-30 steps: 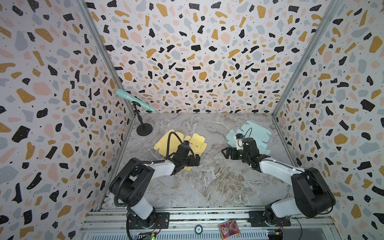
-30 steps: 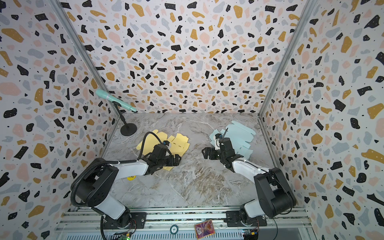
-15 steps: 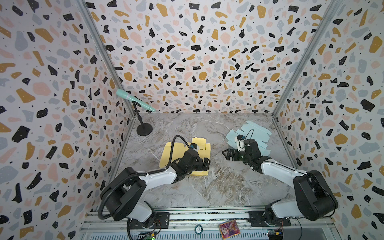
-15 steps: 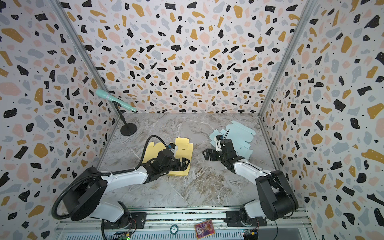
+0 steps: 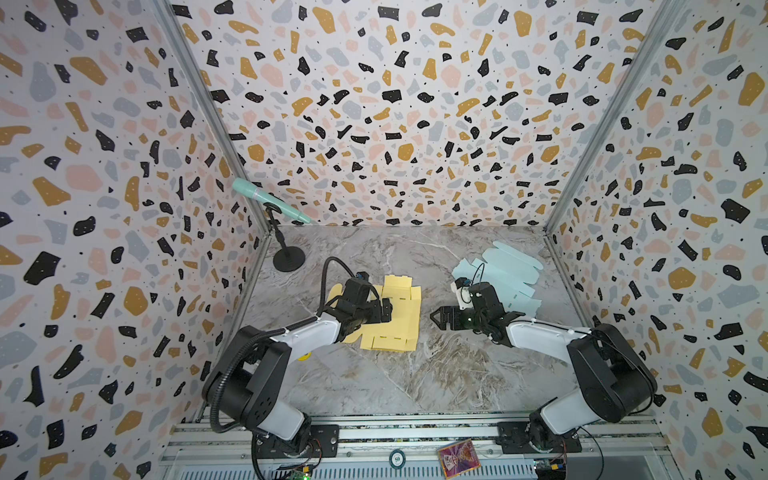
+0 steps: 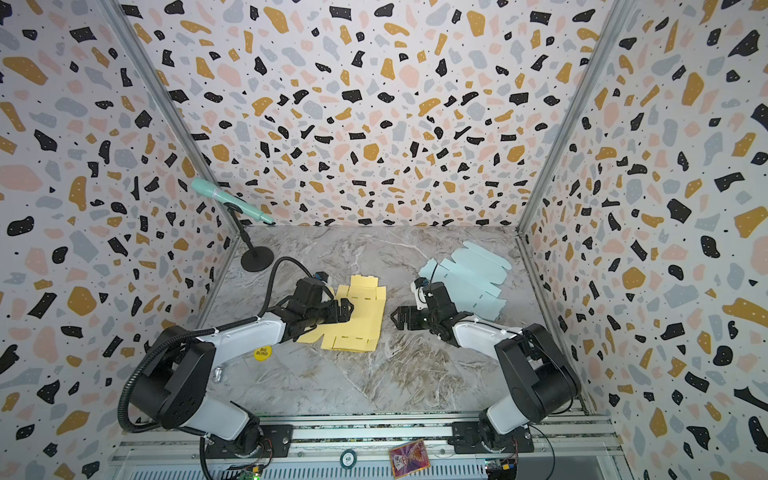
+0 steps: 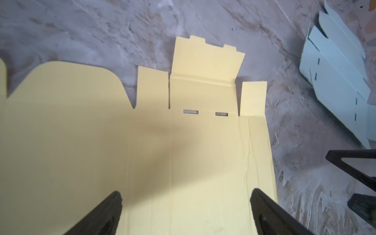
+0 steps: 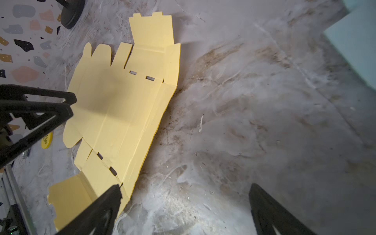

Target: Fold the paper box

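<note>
On the front rail lies a colourful card (image 5: 458,459); a yellow chip (image 6: 262,353) sits on the marble table (image 5: 415,374) by the left arm.

The left gripper (image 5: 388,311) hangs over the yellow box blank (image 5: 399,328) with its jaws spread wide, gripping nothing; whether the fingertips (image 7: 116,198) touch the sheet I cannot tell. The right gripper (image 5: 436,319) is equally wide and empty, over bare table just beside the blank's right edge.

The blank lies flat and unfolded near the table's middle, holding nothing. 1 second ago it lay skewed, farther back and left; it has since slid toward the centre and squared up.

Its longer run, tabbed flap to tabbed flap, goes near to far; the rounded flaps, on the left part, point far and near.

Beyond are pale blue blanks (image 5: 507,274) and, far left, a microphone (image 5: 270,201).
</note>
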Controlling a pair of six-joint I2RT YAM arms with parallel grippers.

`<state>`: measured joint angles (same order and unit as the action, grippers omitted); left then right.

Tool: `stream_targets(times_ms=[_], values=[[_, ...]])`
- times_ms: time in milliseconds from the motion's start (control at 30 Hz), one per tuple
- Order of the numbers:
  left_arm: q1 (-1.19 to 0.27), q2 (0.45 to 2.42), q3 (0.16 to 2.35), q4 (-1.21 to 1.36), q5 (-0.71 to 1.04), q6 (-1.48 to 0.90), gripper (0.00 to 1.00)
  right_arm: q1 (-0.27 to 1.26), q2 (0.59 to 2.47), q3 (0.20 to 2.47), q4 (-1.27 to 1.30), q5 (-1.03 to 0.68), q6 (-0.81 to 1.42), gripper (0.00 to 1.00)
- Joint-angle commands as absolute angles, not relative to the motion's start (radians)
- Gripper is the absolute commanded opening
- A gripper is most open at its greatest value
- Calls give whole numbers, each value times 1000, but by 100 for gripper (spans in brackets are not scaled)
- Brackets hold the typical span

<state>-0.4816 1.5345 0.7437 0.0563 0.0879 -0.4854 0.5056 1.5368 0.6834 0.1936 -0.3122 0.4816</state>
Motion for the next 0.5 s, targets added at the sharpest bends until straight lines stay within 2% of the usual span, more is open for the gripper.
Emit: stream_targets(times_ms=[0, 467], values=[[-484, 1529, 702, 105, 144, -482, 100, 525, 1562, 736, 227, -338, 506, 99], [-599, 1509, 581, 237, 114, -607, 100, 538, 1594, 702, 319, -399, 555, 86]])
